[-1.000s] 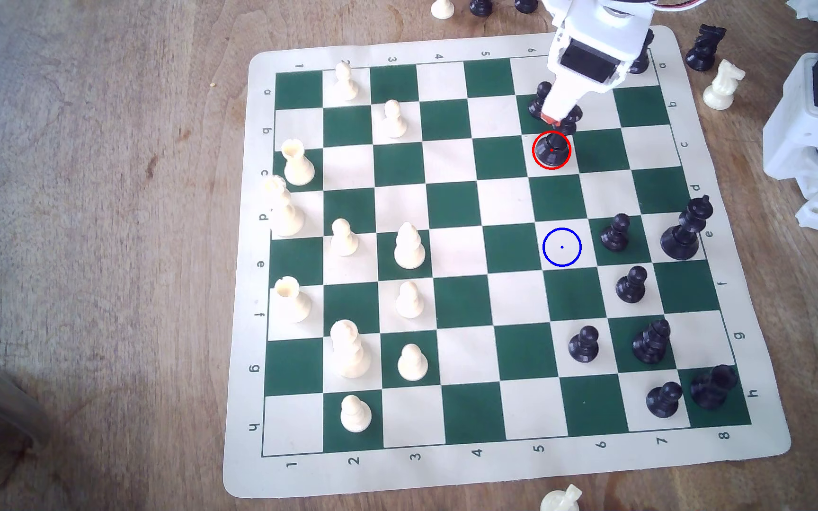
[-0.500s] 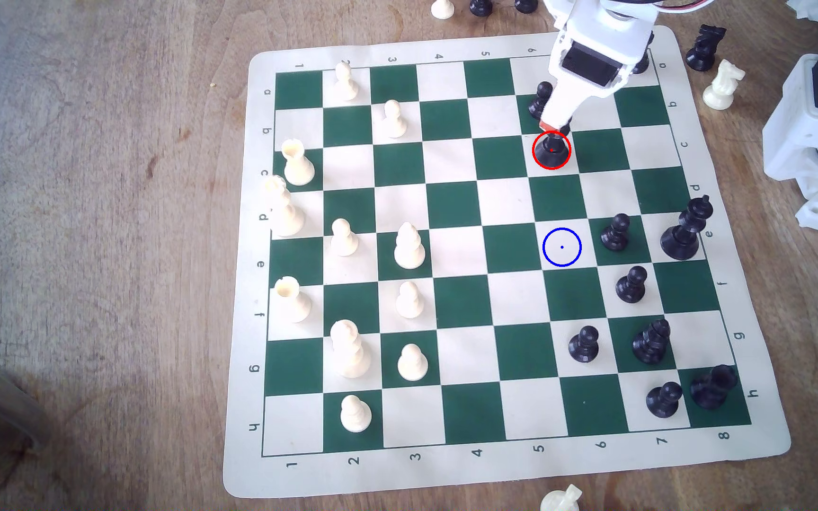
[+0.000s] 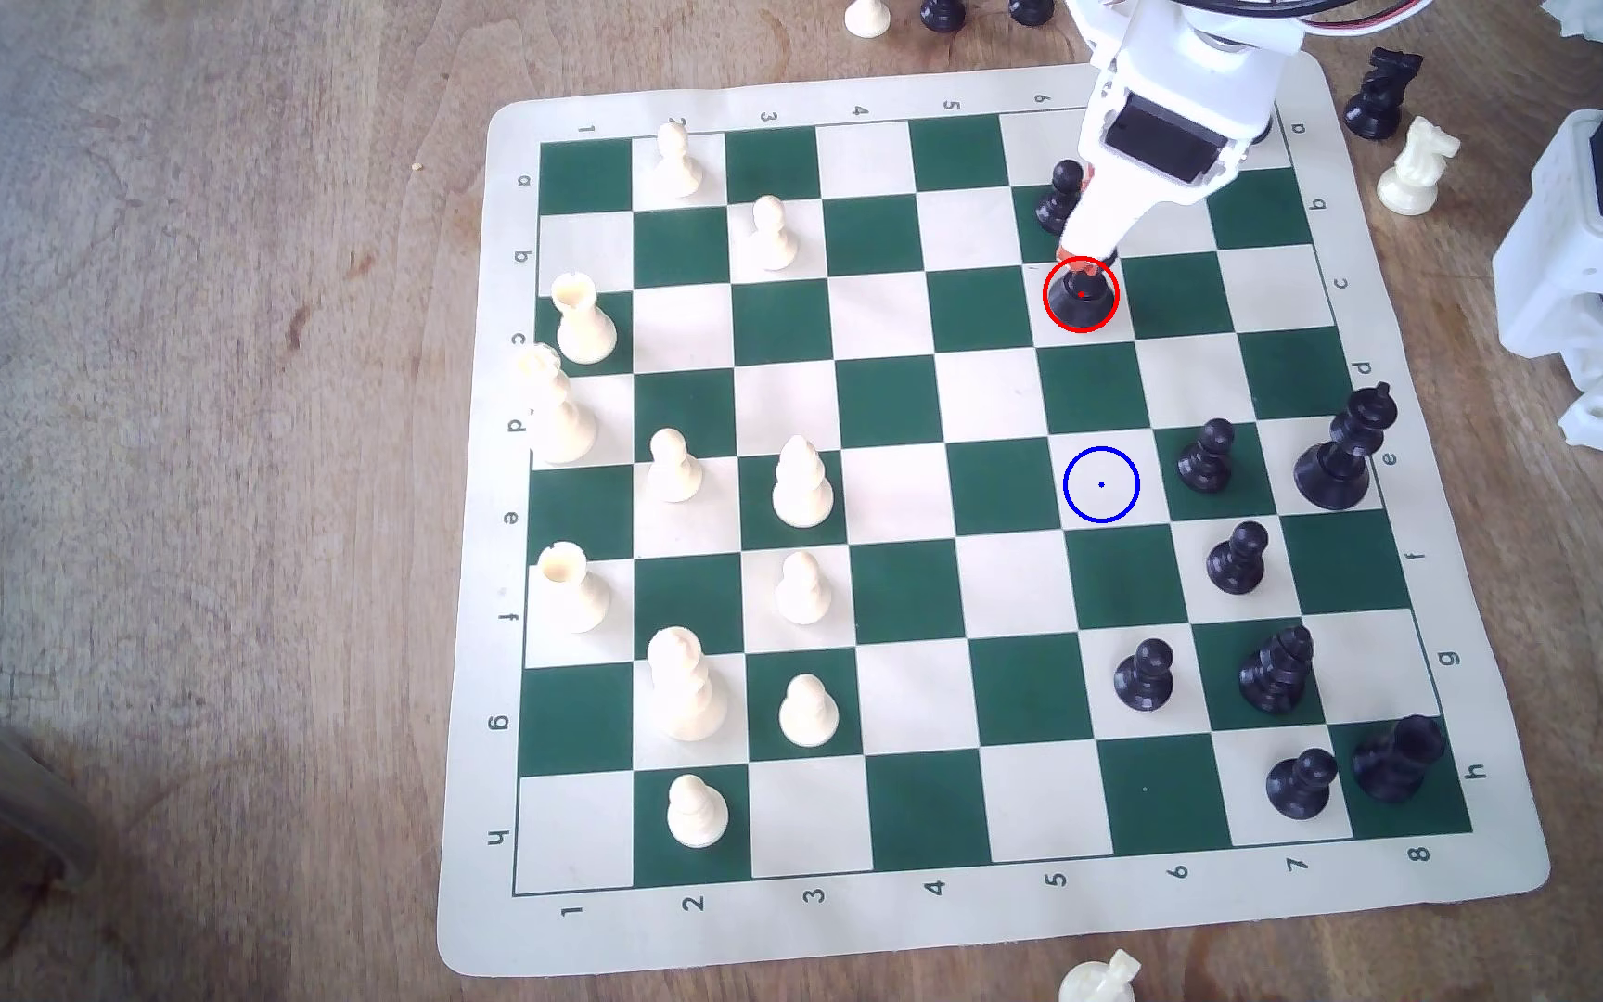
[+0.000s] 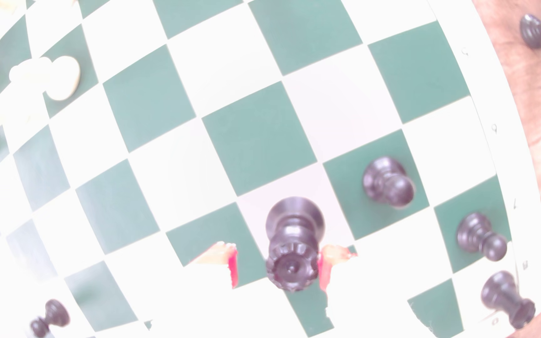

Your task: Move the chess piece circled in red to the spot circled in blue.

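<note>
The white arm's red-tipped gripper [image 4: 277, 266] straddles the notched crown of the tall black chess piece [image 3: 1080, 301] on its red-ringed cream square, jaws parted (one pad touching), so closing, lifting and carrying to the blue-ringed cream square [image 3: 1101, 485] comes next.

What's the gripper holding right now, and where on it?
Nothing yet. The gripper is open, its red-tipped fingers flanking the crown of the black queen; one looks touching or nearly so, the other stands clear.
</note>
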`<action>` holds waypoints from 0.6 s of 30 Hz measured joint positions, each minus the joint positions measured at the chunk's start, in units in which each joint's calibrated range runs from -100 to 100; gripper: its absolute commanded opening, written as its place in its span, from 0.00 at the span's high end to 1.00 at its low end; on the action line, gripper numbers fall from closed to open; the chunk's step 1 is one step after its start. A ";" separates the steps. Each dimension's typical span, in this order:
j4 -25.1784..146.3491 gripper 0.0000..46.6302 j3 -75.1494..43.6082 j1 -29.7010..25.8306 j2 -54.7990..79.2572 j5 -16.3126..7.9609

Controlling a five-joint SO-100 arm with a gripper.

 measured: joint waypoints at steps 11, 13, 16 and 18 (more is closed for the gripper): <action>0.00 0.72 1.08 0.00 0.25 0.00; 0.00 0.72 1.63 -0.15 0.67 0.00; -0.72 0.72 2.35 -0.37 0.84 0.00; -0.88 0.72 2.44 -0.29 0.84 0.00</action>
